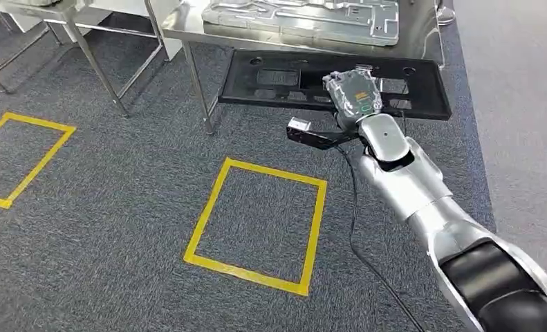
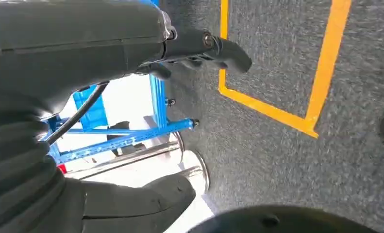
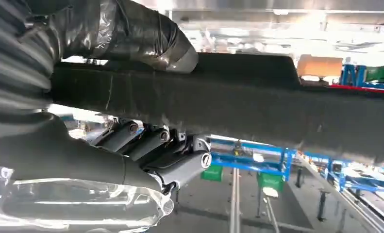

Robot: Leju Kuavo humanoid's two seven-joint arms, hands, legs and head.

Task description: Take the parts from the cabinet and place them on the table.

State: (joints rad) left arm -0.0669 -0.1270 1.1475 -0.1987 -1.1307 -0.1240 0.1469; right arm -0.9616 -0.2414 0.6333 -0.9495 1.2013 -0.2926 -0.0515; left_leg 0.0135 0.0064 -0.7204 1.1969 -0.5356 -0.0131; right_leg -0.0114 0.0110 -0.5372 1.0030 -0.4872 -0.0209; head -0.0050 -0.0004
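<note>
Nearest, the yellow floor square (image 1: 256,221) lies on the grey carpet. Beyond it the right hand (image 1: 353,93) grips the near edge of the black panel (image 1: 270,79), thumb over the top face and fingers (image 3: 151,143) curled beneath, as the right wrist view shows. The panel hangs level just before and below the steel desk (image 1: 187,24), which carries a silver pressed part (image 1: 298,17) at the far side. It looks stiff, thin and long; held at one edge, it will likely stay flat and level. The left hand (image 2: 199,48) hangs over the carpet, fingers loosely curled around nothing.
</note>
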